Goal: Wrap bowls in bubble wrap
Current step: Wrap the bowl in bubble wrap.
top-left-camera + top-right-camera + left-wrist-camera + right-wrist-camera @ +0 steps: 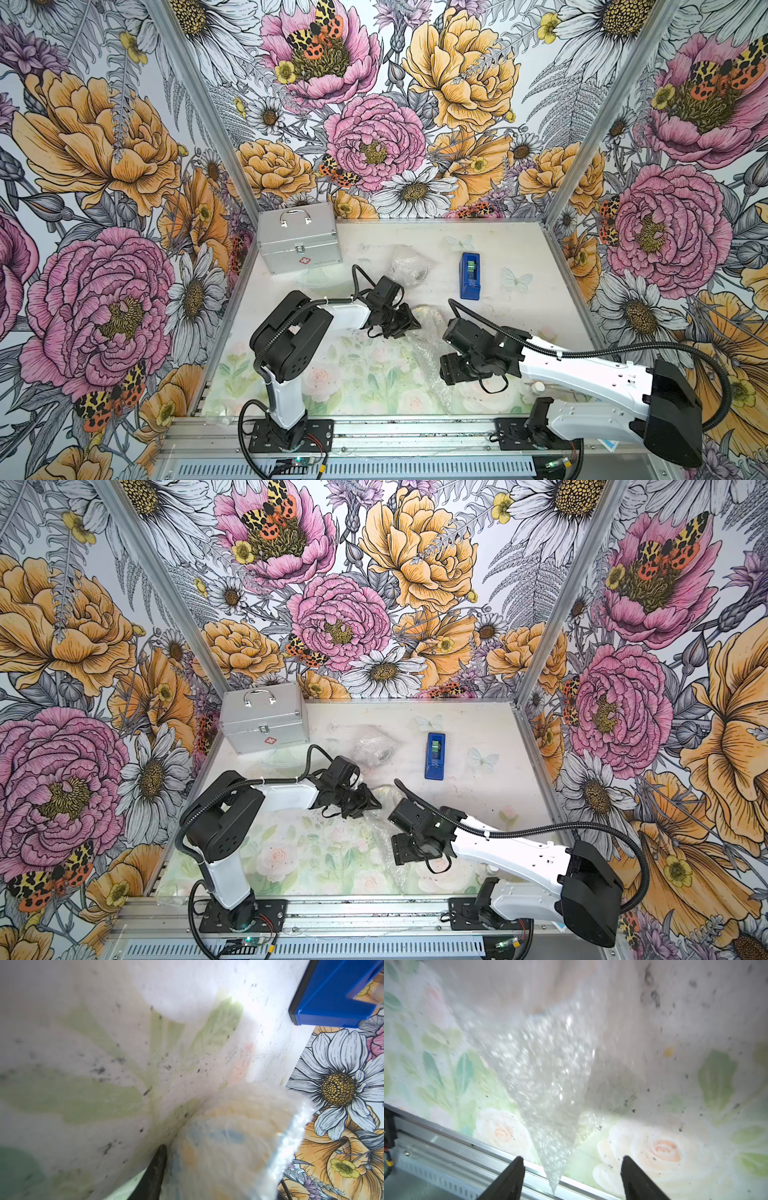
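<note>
Bowl (224,1142) lies swathed in bubble wrap (542,1084) on the worktop (62,1022), left hand (406,322) pressed against it, probably pinning the fold (grip: we cannot tell). Right hand (572,1176) gapes, released, wrap's corner loose between.

First-aid case (297,241) sits rear-left on the table (519,257); bubble wrap bundle (409,266) right of it; tape dispenser (469,276) further right.
</note>
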`<state>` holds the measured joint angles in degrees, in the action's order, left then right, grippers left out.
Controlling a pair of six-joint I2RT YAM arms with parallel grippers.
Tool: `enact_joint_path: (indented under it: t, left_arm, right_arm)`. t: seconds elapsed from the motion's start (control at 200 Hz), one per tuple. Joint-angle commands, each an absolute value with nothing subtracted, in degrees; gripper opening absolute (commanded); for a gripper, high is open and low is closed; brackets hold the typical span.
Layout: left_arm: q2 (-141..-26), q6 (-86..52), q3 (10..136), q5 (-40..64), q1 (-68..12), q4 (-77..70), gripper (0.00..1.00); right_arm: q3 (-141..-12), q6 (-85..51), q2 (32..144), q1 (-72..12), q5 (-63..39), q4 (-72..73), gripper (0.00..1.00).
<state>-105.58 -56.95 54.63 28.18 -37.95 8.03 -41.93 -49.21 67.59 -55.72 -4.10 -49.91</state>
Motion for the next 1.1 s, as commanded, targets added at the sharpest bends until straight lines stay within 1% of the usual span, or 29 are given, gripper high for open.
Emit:
enact_joint_path:
  t: [0.0, 0.105, 0.225, 0.285, 0.355, 0.405, 0.43, 0.44, 0.5, 0.565, 0.645, 0.75, 0.845, 0.946, 1.041, 1.056, 1.096]
  left_arm:
    - [-106.7, -59.1, 51.9, 22.4, -37.0, 11.6, 0.33]
    - [-106.7, -59.8, 51.5, 22.0, -36.9, 11.0, 0.32]
    - [-106.8, -60.3, 51.2, 21.9, -36.8, 10.5, 0.32]
    - [-106.6, -60.4, 50.9, 21.8, -36.7, 10.2, 0.31]
    - [-106.4, -60.3, 50.7, 21.7, -36.3, 10.0, 0.31]
    - [-106.4, -60.2, 50.7, 21.7, -36.4, 10.0, 0.31]
    - [-106.3, -60.0, 50.7, 21.6, -36.2, 10.0, 0.31]
    - [-106.3, -59.9, 50.7, 21.6, -36.2, 10.1, 0.31]
    - [-106.1, -59.1, 51.0, 21.2, -36.1, 10.7, 0.31]
    - [-105.7, -57.7, 51.7, 20.1, -36.2, 12.2, 0.30]
    - [-105.1, -55.3, 53.2, 18.5, -36.8, 14.4, 0.30]
    - [-104.9, -52.2, 55.8, 15.7, -38.2, 17.6, 0.28]
    - [-104.9, -50.2, 57.5, 13.7, -39.3, 19.6, 0.26]
    - [-104.9, -48.7, 58.5, 13.3, -40.3, 19.7, 0.25]
    - [-104.9, -46.5, 59.5, 15.1, -41.6, 18.0, 0.25]
    - [-103.0, -46.1, 59.5, 15.4, -41.7, 17.6, 0.25]
    - [-102.4, -45.0, 59.7, 16.2, -42.5, 16.5, 0.25]
  right_arm:
    - [-39.4, -54.9, 66.3, -57.6, -8.9, -46.6, 0.74]
    - [-37.5, -55.8, 67.9, -58.3, -10.6, -44.7, 0.70]
    - [-36.3, -55.9, 69.8, -58.4, -13.5, -40.4, 0.70]
    - [-36.1, -55.8, 71.2, -58.4, -14.2, -39.2, 0.66]
    - [-35.6, -55.5, 73.3, -58.4, -14.5, -38.9, 0.56]
    - [-35.3, -55.3, 74.6, -58.4, -14.3, -39.0, 0.43]
    - [-35.1, -55.2, 75.1, -58.3, -14.0, -39.3, 0.35]
    - [-35.1, -55.2, 75.1, -58.3, -13.9, -39.4, 0.34]
    - [-35.2, -55.4, 74.2, -58.3, -12.2, -40.9, 0.22]
    - [-36.3, -55.4, 71.3, -58.3, -9.9, -43.4, 0.12]
    - [-39.3, -54.4, 66.3, -58.3, -5.7, -47.6, 0.04]
    - [-44.9, -51.8, 61.3, -57.7, 0.1, -52.8, 0.00]
    - [-51.1, -48.2, 61.5, -56.5, 5.2, -57.2, 0.00]
    - [-57.5, -42.4, 66.3, -55.3, 9.3, -58.2, 0.00]
    - [-64.8, -36.2, 73.5, -54.8, 12.7, -57.9, 0.00]
    - [-65.9, -35.4, 74.7, -54.6, 13.6, -57.9, 0.00]
    - [-68.5, -33.4, 77.6, -53.9, 15.8, -57.6, 0.00]
